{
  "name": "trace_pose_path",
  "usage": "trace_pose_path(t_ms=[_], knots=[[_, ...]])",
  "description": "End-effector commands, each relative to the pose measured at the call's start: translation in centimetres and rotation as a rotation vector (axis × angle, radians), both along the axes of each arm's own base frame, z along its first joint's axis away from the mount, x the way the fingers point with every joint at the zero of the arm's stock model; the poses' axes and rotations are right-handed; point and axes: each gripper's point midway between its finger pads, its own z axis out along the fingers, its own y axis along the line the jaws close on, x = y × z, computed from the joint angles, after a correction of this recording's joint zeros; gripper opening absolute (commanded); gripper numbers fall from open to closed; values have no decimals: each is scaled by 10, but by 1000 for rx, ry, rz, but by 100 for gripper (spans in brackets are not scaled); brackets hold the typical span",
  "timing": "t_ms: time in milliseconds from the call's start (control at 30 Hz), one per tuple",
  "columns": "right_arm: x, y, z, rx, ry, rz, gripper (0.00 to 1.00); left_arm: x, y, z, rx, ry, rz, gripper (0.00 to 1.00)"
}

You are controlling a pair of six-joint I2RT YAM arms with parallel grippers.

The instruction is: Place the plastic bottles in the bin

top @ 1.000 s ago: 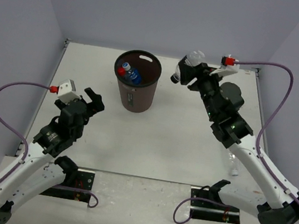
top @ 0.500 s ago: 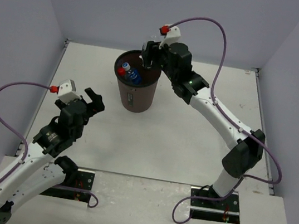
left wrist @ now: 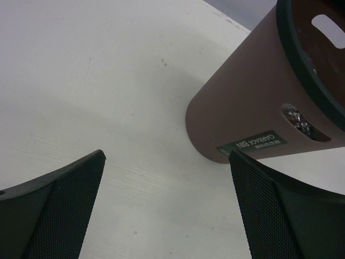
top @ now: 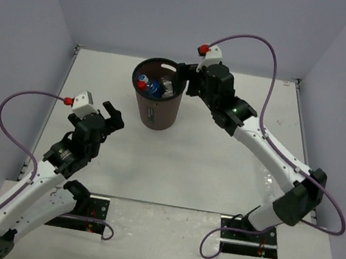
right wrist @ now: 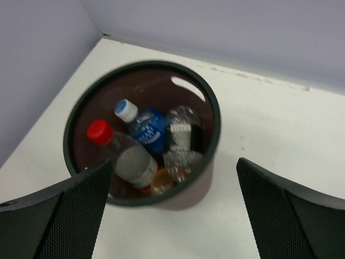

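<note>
At the far centre of the bench, the bin stands upright. Inside it: red-capped clear bottle, blue-label bottle, dark-label bottle, and an orange bottle low down. A further clear shape beside these is too blurred to confirm. Over the bin's right rim hovers the right end effector, fingers spread wide, holding nothing. Near-left of the bin and apart from it, the left end effector is fully spread, empty.
</note>
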Motion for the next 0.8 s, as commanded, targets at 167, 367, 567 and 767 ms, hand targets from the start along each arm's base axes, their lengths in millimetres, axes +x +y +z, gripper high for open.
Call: trace_pose_path(t_ms=[167,367,567,767], knots=[[-39,-155,-36,145,136,-347,99,8,-7,8,-32,-38,-8,100],[-63,-257,-101,303,371,-650,99,12,-9,15,-37,-76,-18,100],[-86,-320,-151,486,533,-837,99,20,-9,14,0,-65,-6,100],[-114,-371,-196,573,634,-1000,99,29,-17,8,15,-53,-30,100]])
